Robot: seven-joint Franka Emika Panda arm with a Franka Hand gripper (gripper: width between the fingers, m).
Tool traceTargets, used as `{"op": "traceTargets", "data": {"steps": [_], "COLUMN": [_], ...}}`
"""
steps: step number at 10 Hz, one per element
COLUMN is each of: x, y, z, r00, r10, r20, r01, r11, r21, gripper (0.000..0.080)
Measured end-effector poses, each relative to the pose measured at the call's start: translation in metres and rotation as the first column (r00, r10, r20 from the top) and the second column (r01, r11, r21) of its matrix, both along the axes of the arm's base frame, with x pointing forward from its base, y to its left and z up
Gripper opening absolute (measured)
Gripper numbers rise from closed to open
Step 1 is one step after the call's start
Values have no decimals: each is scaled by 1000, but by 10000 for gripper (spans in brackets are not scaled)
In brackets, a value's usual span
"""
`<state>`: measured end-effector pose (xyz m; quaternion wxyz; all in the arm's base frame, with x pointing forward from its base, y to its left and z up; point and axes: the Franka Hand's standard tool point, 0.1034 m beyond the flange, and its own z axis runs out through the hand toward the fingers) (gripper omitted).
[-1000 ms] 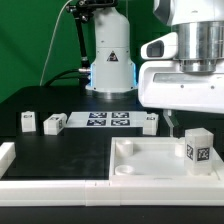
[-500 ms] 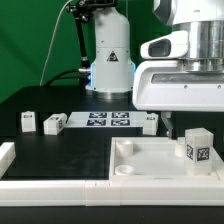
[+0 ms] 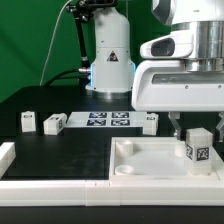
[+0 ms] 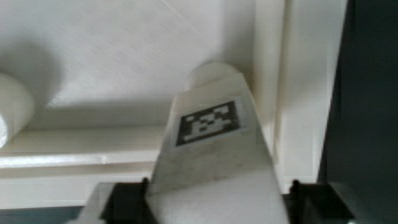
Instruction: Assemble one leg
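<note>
The leg (image 3: 198,145), a small white block with a fiducial tag, stands upright in the right part of the large white tray-like piece (image 3: 140,160). My gripper (image 3: 196,124) is directly above it, with a finger on each side of the leg's top. In the wrist view the leg (image 4: 214,130) rises between the two dark fingers (image 4: 128,200). Narrow gaps show on both sides, so the gripper (image 4: 217,205) is open around the leg. The tray floor (image 4: 107,50) lies beneath.
Three more white legs are on the black table: two on the exterior view's left (image 3: 27,121) (image 3: 54,123) and one near the middle (image 3: 150,122). The marker board (image 3: 105,120) lies between them. The robot base (image 3: 110,60) stands behind.
My gripper has come down a little and shifted toward the leg, so its fingers now straddle the leg's top. The leg has turned slightly; the tray has not moved.
</note>
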<state>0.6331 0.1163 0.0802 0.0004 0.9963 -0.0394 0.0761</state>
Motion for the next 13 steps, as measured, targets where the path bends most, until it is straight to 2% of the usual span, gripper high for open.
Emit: {"op": "traceTargets", "data": {"steps": [1,3,7,9,12,13], "x": [0,-1,-5,-7,-8,-8], "y": [0,1,-23,-31,-36,-36], "z": [0,0,-1,0,0,-1], "r00": [1000,980,845,767,745,746], "r10": [1,-199,-535,-642,-666,-666], "r20": [0,-6,-25,-17,-13,-14], "r01": [-1,199,535,642,666,666], "r11": [1000,979,844,766,745,745], "r21": [0,35,36,35,30,30], "gripper": [290,290,290,301,301,475]}}
